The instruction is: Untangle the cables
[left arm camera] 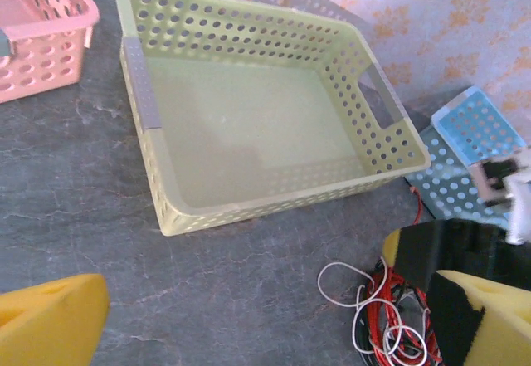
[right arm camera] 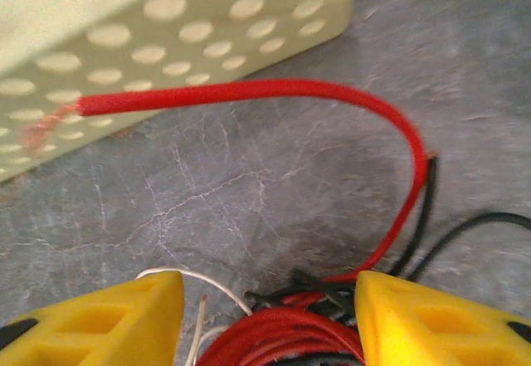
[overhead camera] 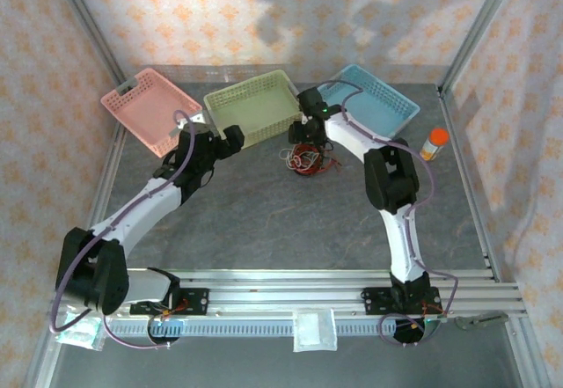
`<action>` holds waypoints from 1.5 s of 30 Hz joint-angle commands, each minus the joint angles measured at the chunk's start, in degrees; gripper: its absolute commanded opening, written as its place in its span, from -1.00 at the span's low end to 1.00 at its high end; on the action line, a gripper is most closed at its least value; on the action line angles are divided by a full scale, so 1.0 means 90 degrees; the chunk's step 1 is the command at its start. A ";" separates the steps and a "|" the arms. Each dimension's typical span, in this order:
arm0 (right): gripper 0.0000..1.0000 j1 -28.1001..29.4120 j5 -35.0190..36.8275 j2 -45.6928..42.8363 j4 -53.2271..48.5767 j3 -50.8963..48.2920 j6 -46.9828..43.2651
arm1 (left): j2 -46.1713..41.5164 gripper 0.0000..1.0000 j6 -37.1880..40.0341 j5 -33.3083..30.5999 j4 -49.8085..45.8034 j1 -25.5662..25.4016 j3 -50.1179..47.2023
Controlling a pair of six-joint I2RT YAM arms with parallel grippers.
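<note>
The cables (overhead camera: 308, 157) lie as a small red, black and white tangle on the grey table, just in front of the green basket (overhead camera: 251, 105). My right gripper (overhead camera: 310, 137) is down over the tangle. In the right wrist view its yellow fingers stand apart on either side of the red coils (right arm camera: 286, 333), and my right gripper (right arm camera: 270, 316) is open around them. One red cable end (right arm camera: 249, 92) arches up towards the basket wall. My left gripper (overhead camera: 230, 138) hovers wide open to the left of the tangle (left arm camera: 390, 316), with nothing between its fingers (left arm camera: 50, 316).
A pink basket (overhead camera: 149, 106) stands at the back left and a blue basket (overhead camera: 374, 98) at the back right. An orange-capped bottle (overhead camera: 432, 143) stands at the right. The green basket (left arm camera: 249, 117) has nothing in it.
</note>
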 commanded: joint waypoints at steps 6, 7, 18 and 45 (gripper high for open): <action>-0.05 0.0088 0.0347 0.0414 -0.0095 0.0235 0.0450 | -0.0290 0.99 -0.0054 0.0058 -0.0246 0.0077 -0.0270; -0.07 0.0097 0.0376 0.0407 -0.0115 0.0161 0.0470 | -0.0304 0.99 -0.0055 0.0048 -0.0247 0.0078 -0.0278; -0.11 0.0311 0.0451 -0.0695 0.0260 -0.1629 0.0522 | -0.0244 0.99 0.0140 -0.0031 -0.0459 0.0077 -0.0023; 0.48 0.0784 0.1655 -0.4230 0.0848 -0.4289 0.0384 | 0.2122 0.99 0.1884 0.0363 -0.1251 -0.0279 0.2579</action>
